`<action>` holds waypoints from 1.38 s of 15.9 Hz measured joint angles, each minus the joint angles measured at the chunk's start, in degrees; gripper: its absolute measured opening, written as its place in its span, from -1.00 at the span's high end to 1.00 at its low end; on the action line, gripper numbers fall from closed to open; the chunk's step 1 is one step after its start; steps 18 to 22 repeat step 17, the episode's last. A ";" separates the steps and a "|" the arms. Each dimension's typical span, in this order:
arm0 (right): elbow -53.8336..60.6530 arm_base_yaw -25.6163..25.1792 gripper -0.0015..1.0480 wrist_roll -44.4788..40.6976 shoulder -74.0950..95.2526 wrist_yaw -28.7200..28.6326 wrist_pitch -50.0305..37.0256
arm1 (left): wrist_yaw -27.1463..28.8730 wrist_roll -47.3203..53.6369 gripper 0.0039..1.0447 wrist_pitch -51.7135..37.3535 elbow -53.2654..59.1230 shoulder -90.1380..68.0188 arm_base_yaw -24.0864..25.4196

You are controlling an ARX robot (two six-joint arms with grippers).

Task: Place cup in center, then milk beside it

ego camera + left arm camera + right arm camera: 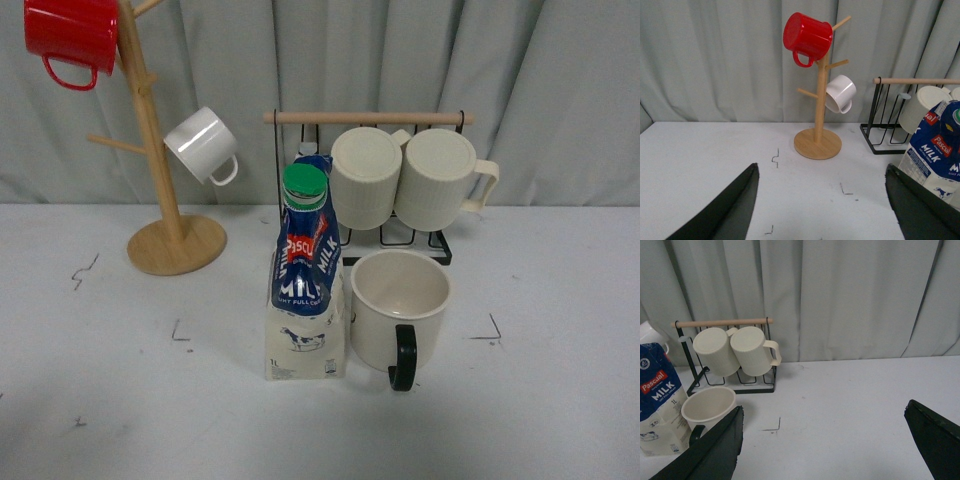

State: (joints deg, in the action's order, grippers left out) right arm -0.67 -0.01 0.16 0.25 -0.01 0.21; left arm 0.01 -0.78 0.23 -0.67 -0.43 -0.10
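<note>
Milk [305, 290] touching cup [399, 308] on white table [120, 400]; grey curtain [400, 60] behind; both end effectors spread.

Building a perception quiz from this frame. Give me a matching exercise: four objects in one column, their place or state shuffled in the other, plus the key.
Objects
1. red mug
2. small white mug
3. milk carton
4. cup with black handle

Place or state
A. standing upright on the table, open side up, handle towards the camera
B. hanging on a top peg of the wooden mug tree
C. upright on the table, green cap on, directly left of the cup in the front view
D. hanging on a lower peg of the mug tree

Pairs: 1-B, 2-D, 3-C, 4-A
</note>
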 joint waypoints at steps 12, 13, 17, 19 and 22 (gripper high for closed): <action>0.00 0.00 -0.87 0.02 0.00 0.00 0.00 | 0.00 0.04 -0.88 -0.02 0.00 0.00 0.00; 0.00 0.00 -0.87 0.02 0.00 0.00 0.00 | 0.00 0.04 -0.88 0.00 0.00 0.00 0.00; 0.00 0.00 -0.87 0.02 0.00 0.00 0.00 | 0.00 0.04 -0.88 -0.02 0.00 0.00 0.00; 0.00 0.00 -0.87 0.02 0.00 0.00 0.00 | 0.00 0.04 -0.88 -0.02 0.00 0.00 0.00; 0.00 0.00 -0.87 0.02 0.00 0.00 0.00 | 0.00 0.04 -0.88 -0.02 0.00 0.00 0.00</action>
